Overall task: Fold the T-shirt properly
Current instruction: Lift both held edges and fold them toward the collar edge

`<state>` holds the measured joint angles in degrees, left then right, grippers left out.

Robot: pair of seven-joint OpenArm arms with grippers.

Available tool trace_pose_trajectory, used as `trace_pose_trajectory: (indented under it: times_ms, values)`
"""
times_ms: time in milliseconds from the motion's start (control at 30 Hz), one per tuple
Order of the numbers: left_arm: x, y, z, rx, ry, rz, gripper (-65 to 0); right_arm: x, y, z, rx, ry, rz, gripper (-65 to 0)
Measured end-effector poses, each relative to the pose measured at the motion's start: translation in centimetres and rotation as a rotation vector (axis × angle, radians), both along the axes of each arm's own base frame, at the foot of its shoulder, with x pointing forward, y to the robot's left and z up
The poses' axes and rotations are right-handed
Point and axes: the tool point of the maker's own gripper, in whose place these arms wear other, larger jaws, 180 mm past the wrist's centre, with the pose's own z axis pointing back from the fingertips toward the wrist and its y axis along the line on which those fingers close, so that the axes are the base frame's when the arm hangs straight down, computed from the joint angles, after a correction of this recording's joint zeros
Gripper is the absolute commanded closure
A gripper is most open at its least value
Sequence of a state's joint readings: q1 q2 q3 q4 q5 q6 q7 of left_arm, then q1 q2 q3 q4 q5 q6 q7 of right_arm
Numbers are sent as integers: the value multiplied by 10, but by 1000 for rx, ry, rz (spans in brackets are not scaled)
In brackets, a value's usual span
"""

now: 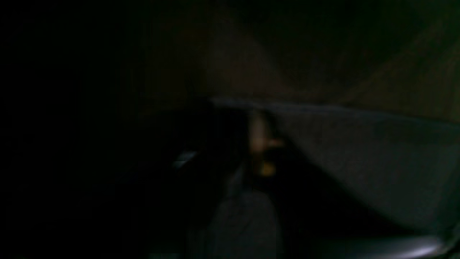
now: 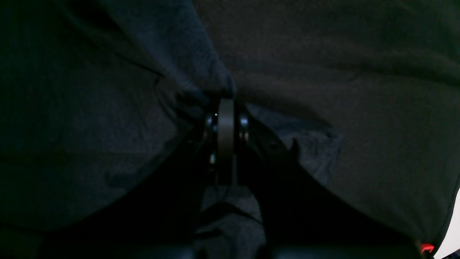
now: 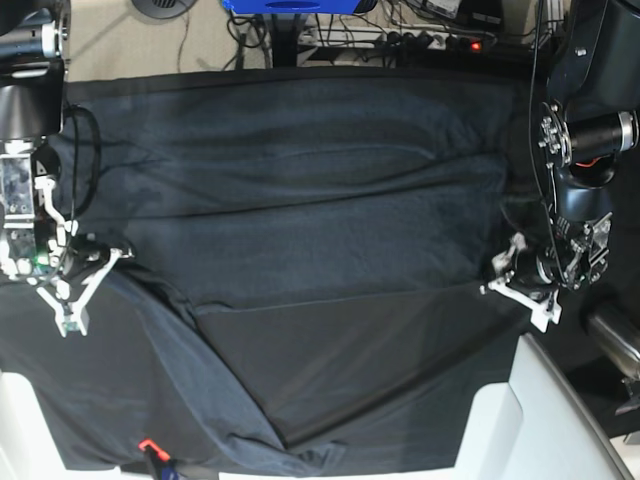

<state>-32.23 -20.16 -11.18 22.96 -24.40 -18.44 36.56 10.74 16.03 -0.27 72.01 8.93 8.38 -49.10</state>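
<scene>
Large slate-grey knit T-shirt point(image 3: 300, 200) spread across the black-clothed surface point(image 3: 370, 400). Right fingers point(image 2: 225, 99) pinch its bunched edge; left fingers' point(image 3: 520, 285) state unclear. Ideally both edges travel level, keeping fabric taut.

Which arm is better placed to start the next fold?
Probably right: the right end effector is shut on bunched fabric of the dark slate-grey knit T-shirt. The left end effector sits at its edge, grip unreadable.

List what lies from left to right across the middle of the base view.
Right hand → T-shirt → left hand, each hand at one side edge of the shirt.
</scene>
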Motion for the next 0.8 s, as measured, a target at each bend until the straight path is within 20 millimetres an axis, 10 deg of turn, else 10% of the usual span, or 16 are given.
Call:
trace_pose_trajectory:
  times_ms: [800]
  values:
    - [49, -4, 74, 68, -123, -113, 0, 52, -3, 28, 13, -199, 6, -2]
